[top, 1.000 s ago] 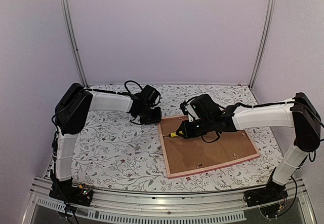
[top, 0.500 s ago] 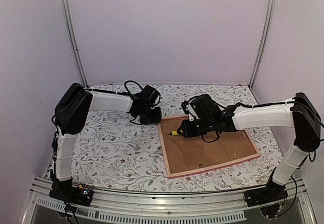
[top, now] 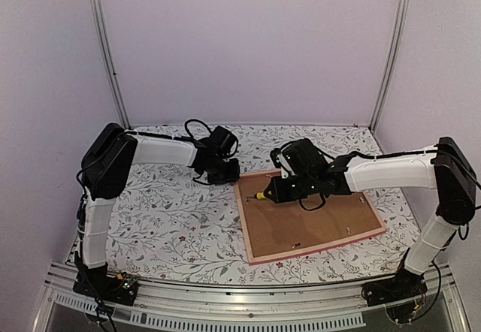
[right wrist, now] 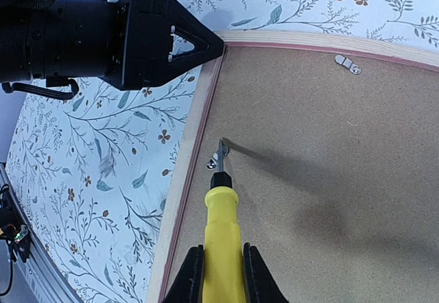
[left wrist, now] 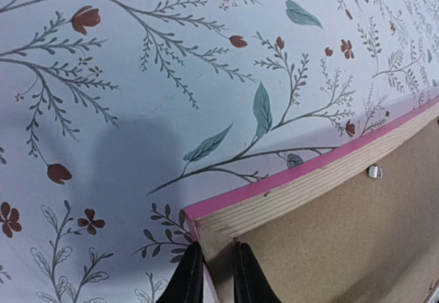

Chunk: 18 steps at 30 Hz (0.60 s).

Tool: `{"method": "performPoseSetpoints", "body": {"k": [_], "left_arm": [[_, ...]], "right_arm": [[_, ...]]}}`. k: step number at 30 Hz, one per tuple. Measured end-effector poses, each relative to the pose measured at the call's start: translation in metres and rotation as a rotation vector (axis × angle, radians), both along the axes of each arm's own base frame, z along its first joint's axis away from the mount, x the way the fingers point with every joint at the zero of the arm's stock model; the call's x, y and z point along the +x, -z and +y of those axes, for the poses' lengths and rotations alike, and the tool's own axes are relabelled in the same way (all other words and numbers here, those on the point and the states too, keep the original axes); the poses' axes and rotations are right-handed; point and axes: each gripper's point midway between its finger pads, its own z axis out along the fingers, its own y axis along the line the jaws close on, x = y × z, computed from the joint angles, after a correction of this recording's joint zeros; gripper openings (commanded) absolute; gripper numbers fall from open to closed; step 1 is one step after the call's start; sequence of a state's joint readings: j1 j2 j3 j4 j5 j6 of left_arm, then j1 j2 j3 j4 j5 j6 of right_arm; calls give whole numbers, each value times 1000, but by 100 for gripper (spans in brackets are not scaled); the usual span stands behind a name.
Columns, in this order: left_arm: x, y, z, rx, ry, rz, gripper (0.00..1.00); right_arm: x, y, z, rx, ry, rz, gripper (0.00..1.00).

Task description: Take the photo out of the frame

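1. While one desk (top: 165, 230) with a flowered cover is carrying everything, two arms are reaching in over it, one from each near corner.
2. The left gripper (left wrist: 216, 279) is sitting towards the desk's far edge, a little left of the middle. Its two fingers (left wrist: 184, 282) are drawn close together and are pinching the frame (left wrist: 302, 183) at its far-left corner, with the wooden rail showing between them.
3. That one frame is lying face down on the right half of the desk, turned slightly askew. Its pink border is showing round the outside, and its near rail is lying close to the desk's near edge.
4. One brown backing board (top: 316, 227) is sitting inside the frame and filling it from rail to rail.
5. Two metal tabs are showing in the right wrist view, both lying on the board: one (right wrist: 348, 63) by the far rail and one (right wrist: 215, 160) by the left rail.
6. One screwdriver (right wrist: 221, 231) with a yellow handle is pointing towards the frame's left rail, its metal tip touching the tab there.
7. The right gripper (right wrist: 219, 272) is hanging over the far-left part of the board, its two fingers pressing in on either side of the yellow handle and holding the screwdriver.
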<state>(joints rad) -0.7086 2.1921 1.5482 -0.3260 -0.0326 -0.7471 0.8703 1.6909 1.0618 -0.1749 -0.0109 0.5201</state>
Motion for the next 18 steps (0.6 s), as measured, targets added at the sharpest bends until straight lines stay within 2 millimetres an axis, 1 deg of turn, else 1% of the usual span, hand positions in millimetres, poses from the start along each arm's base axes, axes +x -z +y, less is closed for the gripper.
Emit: {"method": "performPoseSetpoints", "body": {"k": [6,13,16,18], "left_arm": [[0,0,0,3,5,-2,16],[0,-3,0,20,29,-1,20],[1,-9,-1,31,44,-5,22],[8,-19,-5,18,54,-28,24]], "right_arm": [[2,-1,-2,-14,12,-4,0],[2,-2,-5,-24,20,-7,0],[2,-3,-8,-35,27,-9,0],[2,-4,-10,-41,32,-10,0]]}}
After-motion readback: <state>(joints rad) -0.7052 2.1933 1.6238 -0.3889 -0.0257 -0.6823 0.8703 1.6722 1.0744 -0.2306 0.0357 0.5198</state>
